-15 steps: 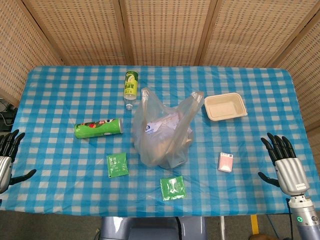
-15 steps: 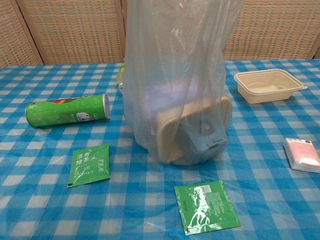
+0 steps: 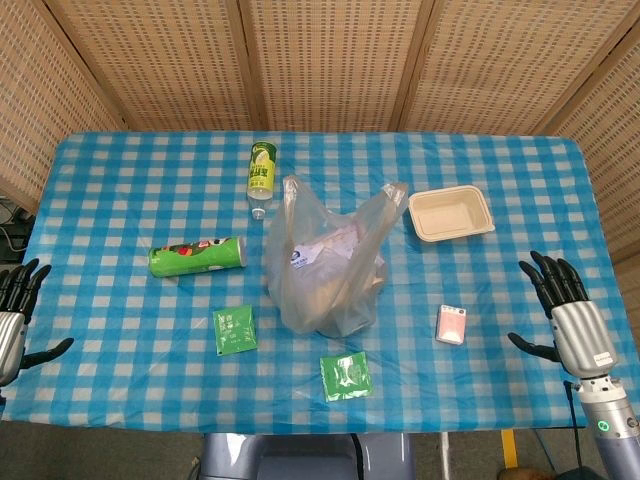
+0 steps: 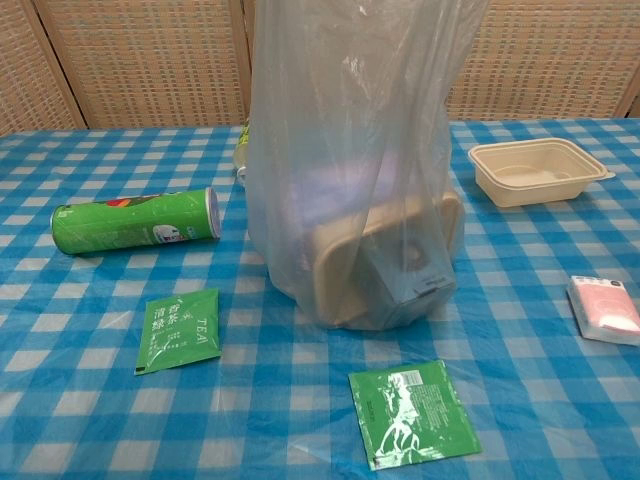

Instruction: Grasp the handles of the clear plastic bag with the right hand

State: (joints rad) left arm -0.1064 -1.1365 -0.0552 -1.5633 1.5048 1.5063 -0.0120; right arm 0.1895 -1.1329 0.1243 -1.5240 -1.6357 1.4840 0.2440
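Clear plastic bag (image 3: 325, 265): a thin, crinkled, see-through film sack is seen standing upright at the middle of the tabletop (image 3: 120, 200), its long axis vertical and its mouth turned upward.
Handles: two film loops are raised at the top, one (image 3: 292, 190) at the left and one (image 3: 393, 196) at the right in the head view; they are cropped out of the chest view.
Contents: a beige lidded container (image 4: 385, 262), rounded at the corners, is seen tilted inside the bag.
Right hand (image 3: 565, 315): it is held at the right near edge of the tabletop, well apart from the bag, with the fingers (image 3: 545, 275) spread and nothing gripped.
Left hand (image 3: 15, 320): it is kept at the left near edge, fingers apart, nothing held.
Change: the right hand is found slightly higher and further left than half a second before; the bag and the other things are unmoved.
Tabletop: it is covered with a blue-and-white checked cloth.
Surroundings: a green cylindrical can (image 3: 197, 256) is laid on its side to the left of the bag; a green-labelled bottle (image 3: 261, 177) is laid behind it; an empty beige tray (image 3: 450, 212) is set to the right; two flat green sachets (image 3: 234, 330) (image 3: 346, 376) and a small pink-and-white packet (image 3: 452, 325) are laid nearer the front edge.
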